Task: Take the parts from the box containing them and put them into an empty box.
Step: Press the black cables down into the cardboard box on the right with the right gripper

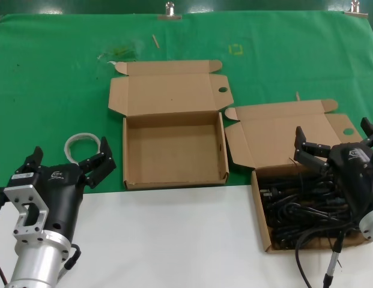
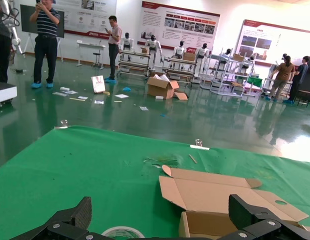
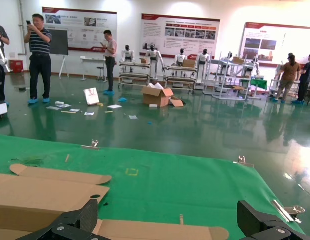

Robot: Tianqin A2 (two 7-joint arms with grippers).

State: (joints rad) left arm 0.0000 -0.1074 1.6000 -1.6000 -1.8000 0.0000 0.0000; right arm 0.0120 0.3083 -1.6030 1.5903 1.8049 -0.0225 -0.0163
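The right tool [image 1: 336,141] hangs with its fingers spread wide over the far edge of the box of cords [image 1: 264,237], gripping nothing. That box sits at the right of the worktop [image 1: 174,240], half on the white surface and half on the green cloth [image 1: 54,90], its lid [image 1: 282,135] laid back and its rounded ear flaps splayed out, a small round hole in one ear. It is full of black power cords [image 1: 294,210], a glossy tangle of looped bundles with a plug showing near the left wall. The cords lie directly below and just in front of the right tool, not touching its fingers; part of the heap is hidden behind the arm.

The empty box [image 1: 174,150] sits just left of the full one, their lids nearly touching, its squarer lid [image 1: 168,93] folded back with a hole near one corner. Bare cardboard floor, nothing inside.

The left tool [image 1: 69,165] waits at the near left, fingers spread, just left of the empty box, beside a pale tape ring [image 1: 81,144] on the cloth.
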